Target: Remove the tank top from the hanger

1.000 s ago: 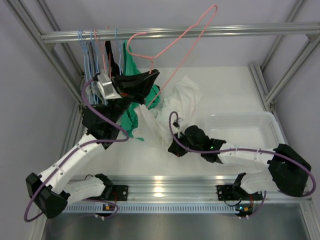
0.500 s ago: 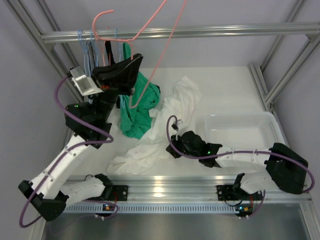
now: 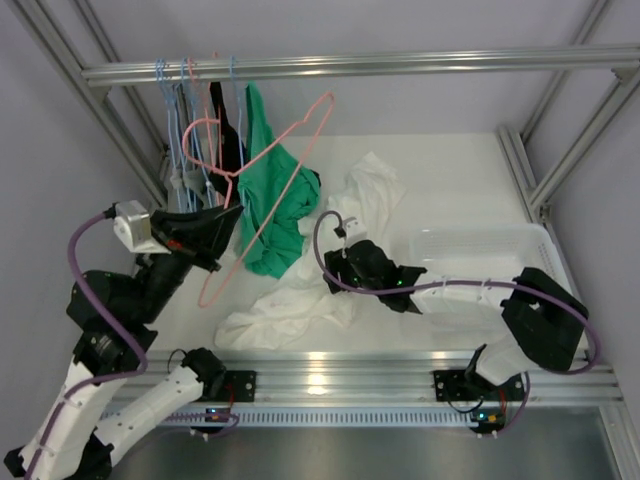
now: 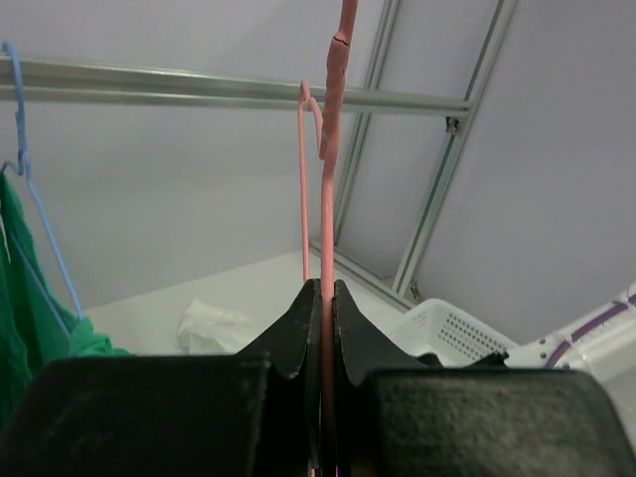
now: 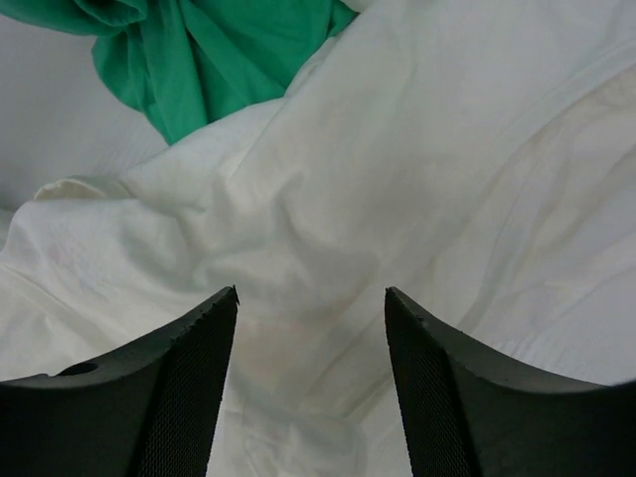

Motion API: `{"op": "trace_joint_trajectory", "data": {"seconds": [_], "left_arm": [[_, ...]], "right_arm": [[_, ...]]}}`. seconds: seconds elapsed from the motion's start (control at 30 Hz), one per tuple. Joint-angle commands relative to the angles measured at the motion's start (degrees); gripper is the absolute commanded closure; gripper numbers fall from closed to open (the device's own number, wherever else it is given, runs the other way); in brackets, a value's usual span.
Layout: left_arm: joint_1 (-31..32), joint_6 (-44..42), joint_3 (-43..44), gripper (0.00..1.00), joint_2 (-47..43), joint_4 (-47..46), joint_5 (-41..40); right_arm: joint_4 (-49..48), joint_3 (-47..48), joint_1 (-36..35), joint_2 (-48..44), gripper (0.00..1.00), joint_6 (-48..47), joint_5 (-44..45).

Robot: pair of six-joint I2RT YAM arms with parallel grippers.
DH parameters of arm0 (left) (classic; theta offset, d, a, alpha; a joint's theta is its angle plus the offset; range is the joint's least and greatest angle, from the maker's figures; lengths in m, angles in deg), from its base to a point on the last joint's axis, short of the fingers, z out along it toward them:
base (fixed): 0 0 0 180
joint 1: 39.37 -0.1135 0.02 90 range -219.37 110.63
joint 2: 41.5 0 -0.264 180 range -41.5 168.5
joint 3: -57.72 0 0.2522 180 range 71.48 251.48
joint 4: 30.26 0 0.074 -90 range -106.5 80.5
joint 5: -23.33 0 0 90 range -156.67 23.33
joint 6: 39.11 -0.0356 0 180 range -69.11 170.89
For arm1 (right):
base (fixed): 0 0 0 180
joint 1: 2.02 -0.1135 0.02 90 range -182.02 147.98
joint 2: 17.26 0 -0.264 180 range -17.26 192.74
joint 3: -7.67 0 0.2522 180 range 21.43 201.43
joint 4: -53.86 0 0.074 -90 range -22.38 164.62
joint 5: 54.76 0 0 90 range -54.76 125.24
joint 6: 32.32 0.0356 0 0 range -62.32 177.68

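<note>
The white tank top (image 3: 300,300) lies crumpled on the table, free of the hanger, and it fills the right wrist view (image 5: 397,179). The bare pink wire hanger (image 3: 235,262) is tilted in the air at the left. My left gripper (image 3: 228,222) is shut on its wire, and the left wrist view shows the jaws (image 4: 326,288) pinching the pink hanger (image 4: 333,149). My right gripper (image 3: 335,275) rests low over the white fabric. Its jaws (image 5: 311,293) stand open with nothing between them.
A green garment (image 3: 275,200) hangs from the top rail (image 3: 400,63) beside several blue and pink hangers (image 3: 195,95), its hem on the table. A white mesh basket (image 3: 480,255) sits at the right, behind my right arm.
My left arm has swung the pink hanger down and to the left, away from the white top. My right gripper has opened and let go of the white fabric.
</note>
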Motion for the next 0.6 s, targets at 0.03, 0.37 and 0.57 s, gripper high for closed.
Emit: {"op": "trace_joint_trajectory", "data": {"seconds": [0.03,0.37,0.57], "left_arm": [[0.19,1.87,1.14,1.00,-4.86,19.33,2.60],[0.19,5.73,10.27,1.00,11.97,23.40,-9.13],[0.19,5.38,25.12,1.00,26.30,21.90,-16.80]], "right_arm": [[1.57,-3.75,2.54,-7.10,0.37,-0.46,4.60],[5.70,-7.64,6.94,-18.54,0.22,3.06,6.80],[7.19,-9.83,7.64,-22.49,0.21,3.14,7.33]]}}
